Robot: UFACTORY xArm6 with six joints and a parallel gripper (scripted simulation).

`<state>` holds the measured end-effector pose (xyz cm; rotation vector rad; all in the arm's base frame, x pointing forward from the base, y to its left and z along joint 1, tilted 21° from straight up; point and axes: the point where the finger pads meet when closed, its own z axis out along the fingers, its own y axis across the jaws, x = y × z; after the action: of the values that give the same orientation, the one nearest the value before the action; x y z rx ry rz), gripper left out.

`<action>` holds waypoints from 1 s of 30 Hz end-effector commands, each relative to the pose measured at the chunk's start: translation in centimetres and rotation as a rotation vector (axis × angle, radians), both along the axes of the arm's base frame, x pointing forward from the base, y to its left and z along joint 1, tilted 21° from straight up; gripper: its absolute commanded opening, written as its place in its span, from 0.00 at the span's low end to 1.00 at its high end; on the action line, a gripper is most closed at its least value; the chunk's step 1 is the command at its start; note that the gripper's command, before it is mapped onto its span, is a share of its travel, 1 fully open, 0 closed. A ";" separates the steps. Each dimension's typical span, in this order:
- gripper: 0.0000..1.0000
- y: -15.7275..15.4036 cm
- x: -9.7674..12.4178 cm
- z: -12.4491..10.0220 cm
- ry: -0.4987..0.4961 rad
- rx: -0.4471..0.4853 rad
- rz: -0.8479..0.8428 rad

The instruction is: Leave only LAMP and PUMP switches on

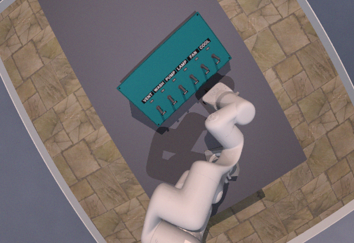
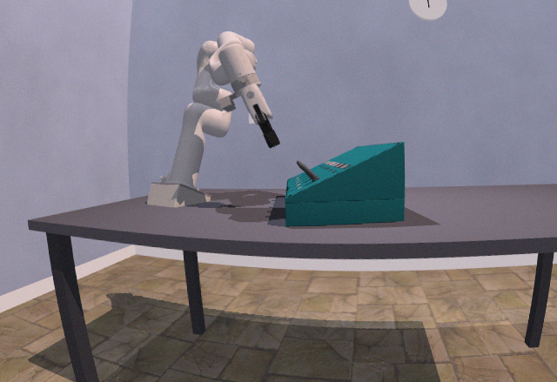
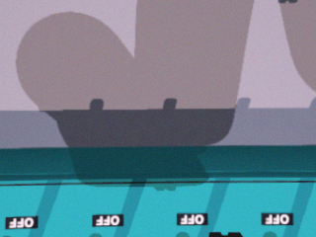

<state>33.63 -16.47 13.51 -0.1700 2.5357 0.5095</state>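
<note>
A teal sloped console (image 1: pixel 174 68) lies at an angle on the grey table. It has a row of switches labelled VENT, WASH, PUMP, LAMP, FAN and COOL. The PUMP lever (image 1: pixel 182 88) and the LAMP lever (image 1: pixel 193 78) lean toward the console's front edge, as do the other levers. The small lamps by the labels look grey. My gripper (image 2: pixel 272 140) is shut and empty. It hangs tilted in the air in front of the console, above and apart from the levers (image 2: pixel 307 170). From above, the wrist (image 1: pixel 214 94) sits just off the front edge near LAMP and FAN. The wrist view shows the front edge and several OFF labels (image 3: pixel 192 218).
The arm's base (image 2: pixel 173 194) stands on the table in front of the console. The arm's shadow falls on the table between base and console. One long table edge lies close to the console's COOL end. A round wall clock (image 2: pixel 427 2) hangs high behind.
</note>
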 end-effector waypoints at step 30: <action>0.00 2.9 4.2 -6.2 -0.005 -0.004 -0.001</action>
<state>37.43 -13.59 7.59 -0.1702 2.5350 0.5071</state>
